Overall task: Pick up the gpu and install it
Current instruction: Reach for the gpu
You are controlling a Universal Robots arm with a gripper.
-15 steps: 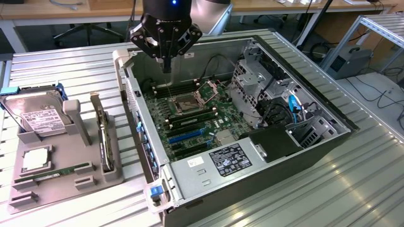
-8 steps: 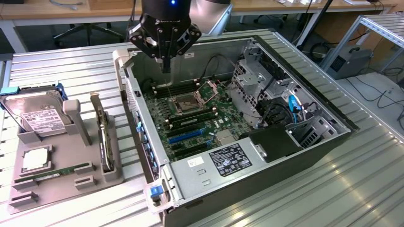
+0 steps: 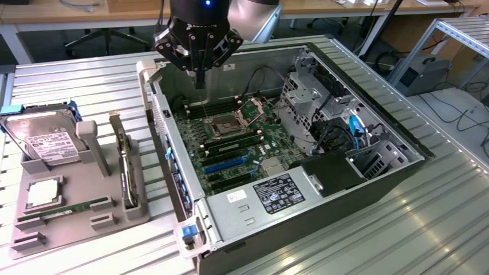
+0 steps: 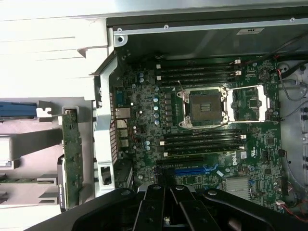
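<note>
Shut and empty, my end effector (image 3: pixel 199 82) hangs over the open case (image 3: pixel 321 229). The gpu (image 3: pixel 123 163) stands on edge at the exterior view's lower left, so I should approach it from straight above, opened wide.

The word DELL (image 4: pixel 232 161) is printed on the motherboard (image 4: pixel 144 139). The labels on the hard drive (image 3: pixel 47 142) and power supply (image 3: pixel 252 209) cannot be read.

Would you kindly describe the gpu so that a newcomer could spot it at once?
On the exterior view's left of the open black computer case sits a grey moulded holder. On its side nearest the case, a thin dark-green card stands on edge. Unlike the boxy silver hard drive and the green memory stick, it carries a silver end bracket.
</note>
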